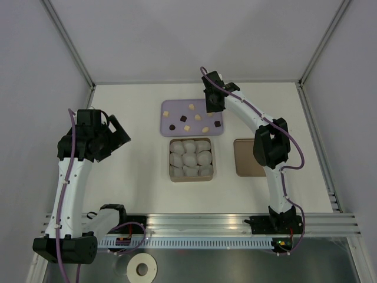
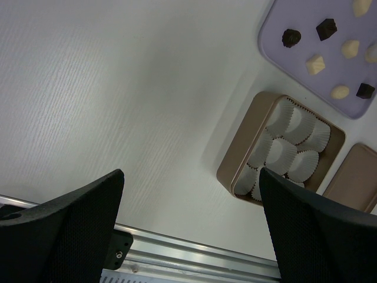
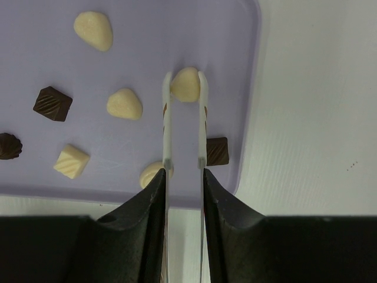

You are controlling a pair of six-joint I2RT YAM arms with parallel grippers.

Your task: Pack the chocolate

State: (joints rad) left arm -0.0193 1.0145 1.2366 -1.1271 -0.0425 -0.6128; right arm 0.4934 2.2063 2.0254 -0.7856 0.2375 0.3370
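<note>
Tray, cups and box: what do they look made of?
Tray: smooth lavender plastic, it seems, with a matte sheen and rounded rim. Cups: thin white paper, from their crinkled pleats. Box: matte tan, card or plastic; cannot tell.

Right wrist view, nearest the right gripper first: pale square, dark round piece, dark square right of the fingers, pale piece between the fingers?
1. Pale piece, between the right gripper's fingers.
2. Dark square, just right of them.
3. Pale square, lower left.
4. Dark round piece, far left edge.
</note>
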